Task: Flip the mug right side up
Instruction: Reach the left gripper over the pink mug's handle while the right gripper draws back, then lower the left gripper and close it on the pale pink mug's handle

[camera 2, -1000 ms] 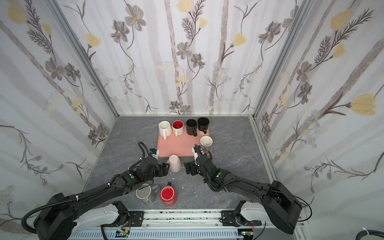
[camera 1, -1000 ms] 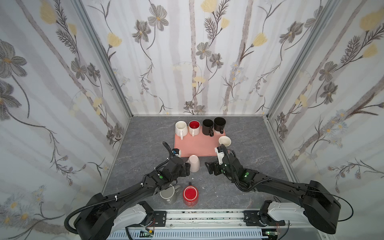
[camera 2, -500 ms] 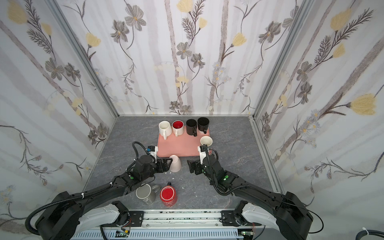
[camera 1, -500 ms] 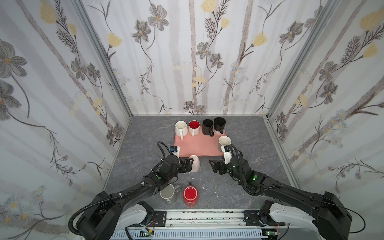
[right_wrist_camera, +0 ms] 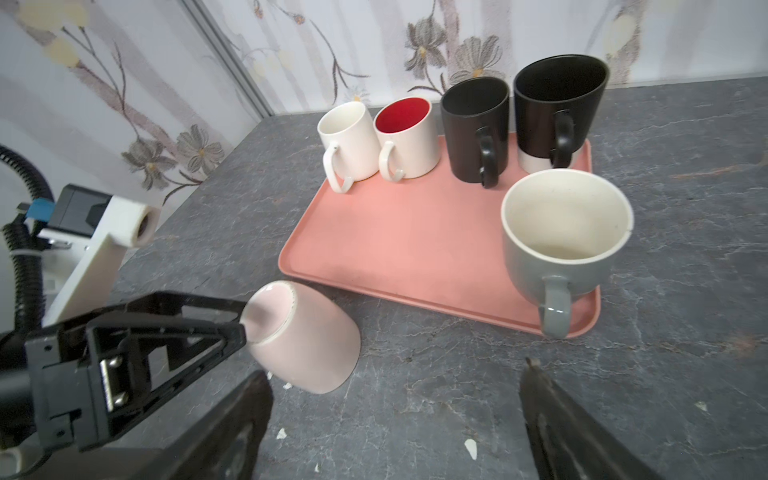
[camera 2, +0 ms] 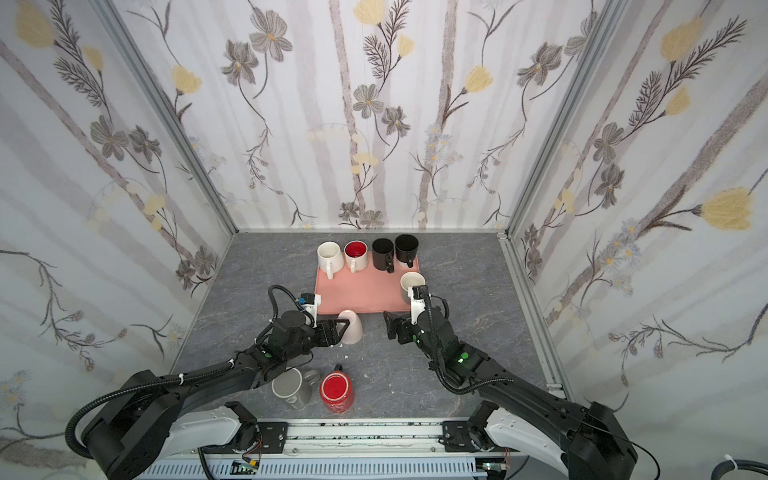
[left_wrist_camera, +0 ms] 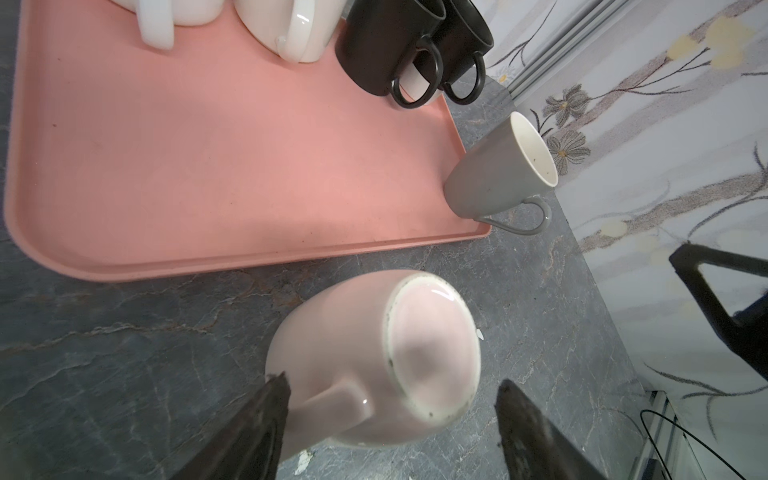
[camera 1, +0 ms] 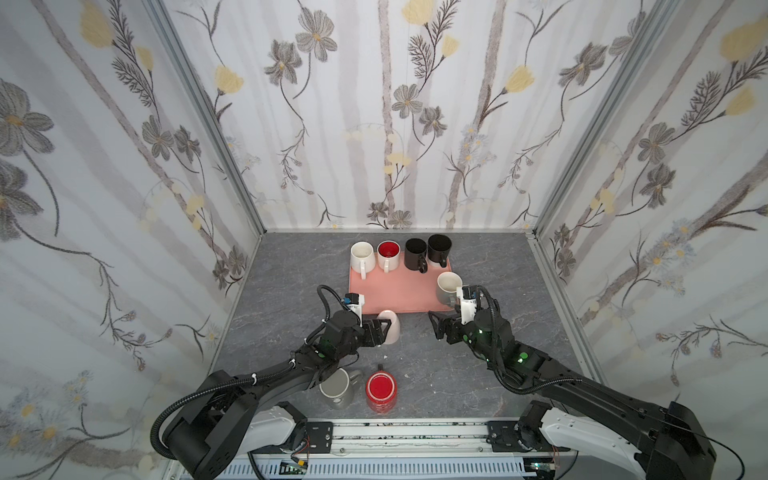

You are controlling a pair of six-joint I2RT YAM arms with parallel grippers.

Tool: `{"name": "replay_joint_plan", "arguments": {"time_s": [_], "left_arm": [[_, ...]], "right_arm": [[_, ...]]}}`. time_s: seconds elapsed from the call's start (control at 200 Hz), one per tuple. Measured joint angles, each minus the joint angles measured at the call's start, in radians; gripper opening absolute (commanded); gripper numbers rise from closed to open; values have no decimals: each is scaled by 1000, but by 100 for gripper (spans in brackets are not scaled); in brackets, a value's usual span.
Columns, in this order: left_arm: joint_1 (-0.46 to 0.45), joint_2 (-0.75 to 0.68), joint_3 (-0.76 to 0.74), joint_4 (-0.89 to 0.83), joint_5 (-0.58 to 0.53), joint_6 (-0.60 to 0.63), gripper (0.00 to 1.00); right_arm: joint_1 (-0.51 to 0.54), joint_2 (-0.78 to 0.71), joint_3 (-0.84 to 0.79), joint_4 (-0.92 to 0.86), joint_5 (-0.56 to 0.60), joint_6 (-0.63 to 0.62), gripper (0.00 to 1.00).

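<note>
The pink mug [camera 1: 390, 330] [camera 2: 352, 330] is upside down on the grey table just in front of the tray. In the left wrist view the mug [left_wrist_camera: 365, 345] fills the gap of the open left gripper [left_wrist_camera: 392, 380]. One finger touches the handle and the other stands apart from the wall. In the right wrist view the left gripper's tips rest at the mug's [right_wrist_camera: 307, 340] base. The right gripper [camera 1: 435, 328] [right_wrist_camera: 395, 370] is open and empty, to the right of the mug.
A pink tray [camera 1: 395, 293] holds a white mug [camera 1: 360, 255], a red-lined mug [camera 1: 388, 254], two black mugs [camera 1: 428, 251], and a grey mug [camera 1: 448, 288] at its right front corner. A grey mug [camera 1: 337, 388] and a red mug [camera 1: 381, 390] stand near the front edge.
The pink mug is still standing flat upside down. My left gripper has closed in around its base. The right arm has drawn back to the right.
</note>
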State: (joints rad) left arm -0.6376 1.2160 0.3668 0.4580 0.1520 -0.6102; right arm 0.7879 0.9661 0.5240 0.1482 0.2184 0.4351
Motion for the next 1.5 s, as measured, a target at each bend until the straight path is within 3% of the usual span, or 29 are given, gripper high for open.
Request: {"name": "replay_joint_plan", "arguments": {"time_s": [0.115, 0.265, 0.4, 0.595, 0.684, 0.784, 0.859, 1.169, 1.499], "left_arm": [[0, -27, -23, 0, 25, -24, 72], [-5, -98, -51, 0, 74, -77, 60], [-26, -180, -25, -76, 95, -93, 62], [-55, -249, 89, -331, -51, -42, 54], [-58, -237, 83, -390, -103, -40, 54], [-59, -194, 60, -404, -137, -40, 36], [-59, -131, 82, -428, -182, -40, 30], [-58, -8, 151, -430, -325, -18, 28], [-63, 82, 167, -420, -297, 9, 26]], "right_arm": [[-10, -5, 7, -2, -3, -3, 94], [-24, -4, 8, -3, -3, -7, 95], [-31, 1, 8, -2, -6, -7, 95], [-40, 12, 7, 0, -23, -7, 95], [-41, 18, 5, 6, -30, -6, 95], [-43, 19, 5, 6, -31, -6, 95], [-44, 14, 5, 5, -36, -6, 95], [-47, -51, -6, 2, -36, -6, 95], [-51, -62, -9, -10, -33, -6, 95]]}}
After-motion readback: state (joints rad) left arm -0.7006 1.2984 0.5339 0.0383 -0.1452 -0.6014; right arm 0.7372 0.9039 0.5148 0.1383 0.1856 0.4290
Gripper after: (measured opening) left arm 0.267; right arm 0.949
